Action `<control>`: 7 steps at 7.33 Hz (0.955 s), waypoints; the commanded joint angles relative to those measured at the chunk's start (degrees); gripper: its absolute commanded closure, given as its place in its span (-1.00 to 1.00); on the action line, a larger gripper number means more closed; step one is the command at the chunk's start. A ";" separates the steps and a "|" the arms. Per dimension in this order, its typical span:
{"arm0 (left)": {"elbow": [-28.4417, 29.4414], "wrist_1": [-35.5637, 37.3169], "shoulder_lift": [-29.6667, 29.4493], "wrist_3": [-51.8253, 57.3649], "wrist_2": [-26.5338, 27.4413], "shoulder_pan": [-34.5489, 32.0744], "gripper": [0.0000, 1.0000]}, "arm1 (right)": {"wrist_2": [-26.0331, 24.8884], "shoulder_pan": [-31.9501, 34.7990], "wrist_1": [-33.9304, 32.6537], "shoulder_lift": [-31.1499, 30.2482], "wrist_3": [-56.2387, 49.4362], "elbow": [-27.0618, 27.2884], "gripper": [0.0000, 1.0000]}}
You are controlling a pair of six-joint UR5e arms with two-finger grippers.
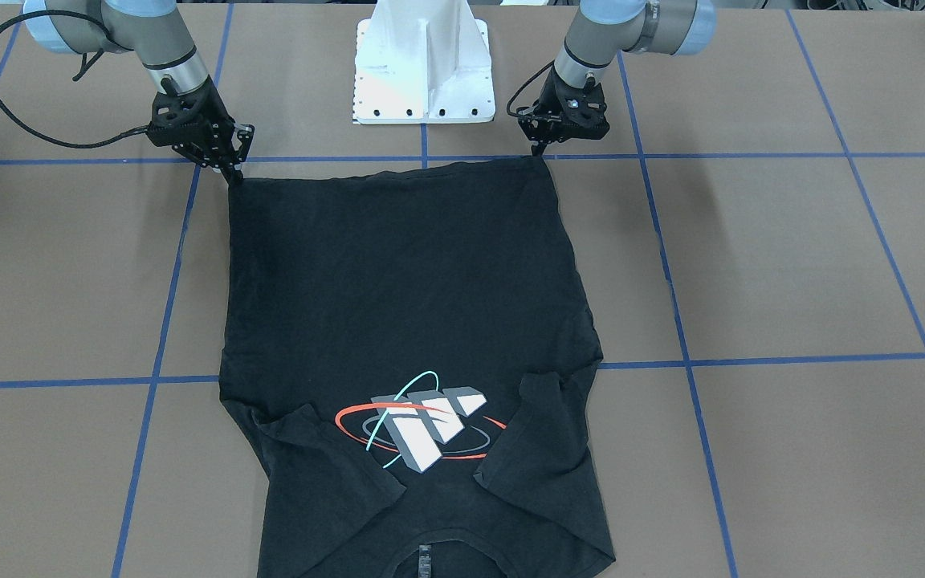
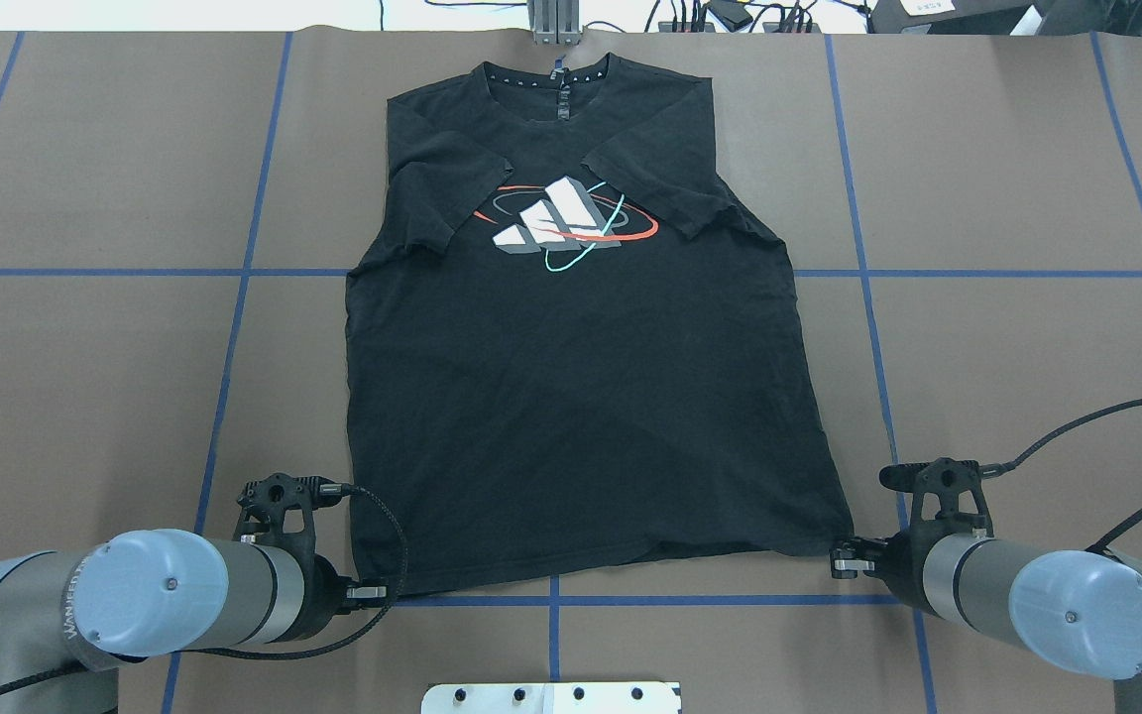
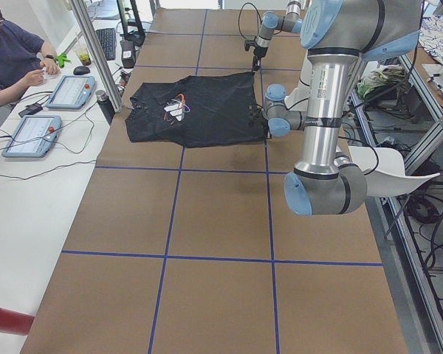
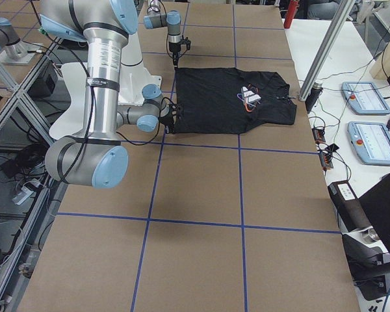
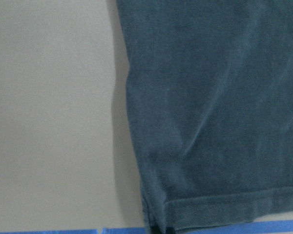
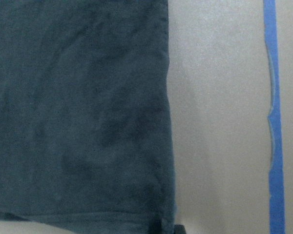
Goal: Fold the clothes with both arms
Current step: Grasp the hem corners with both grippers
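The clothes are one black T-shirt (image 1: pixel 406 297) (image 2: pixel 571 397), lying flat with its orbit graphic (image 2: pixel 566 223) facing up and both sleeves folded inward. Its collar points away from the robot and its hem lies nearest the base. My left gripper (image 1: pixel 541 151) (image 2: pixel 380 593) sits at one hem corner, its fingers drawn together on the cloth. At the other hem corner my right gripper (image 1: pixel 234 175) (image 2: pixel 841 565) is still closing on the fabric. Both wrist views show hem fabric (image 5: pixel 215 97) (image 6: pixel 78 97) and blue tape on the brown table.
The white pedestal base (image 1: pixel 422 72) stands just behind the hem. Blue tape lines (image 2: pixel 858 273) grid the brown tabletop. At a side table past the collar end a person (image 3: pixel 11 59) sits, with control tablets (image 3: pixel 33 135). A red cylinder (image 3: pixel 4 321) lies at the table's near corner.
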 commanded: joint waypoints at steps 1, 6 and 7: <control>0.00 0.00 -0.17 -0.08 -0.09 0.02 1.00 | 0.00 -0.05 -0.03 -0.12 -0.05 0.10 1.00; -13.93 0.79 4.62 0.18 -10.43 -0.51 1.00 | 12.43 0.47 -0.03 -6.85 -0.14 13.84 1.00; -18.41 0.70 7.88 0.18 -13.42 -0.16 1.00 | 18.48 0.39 -0.03 -8.45 -0.14 17.11 1.00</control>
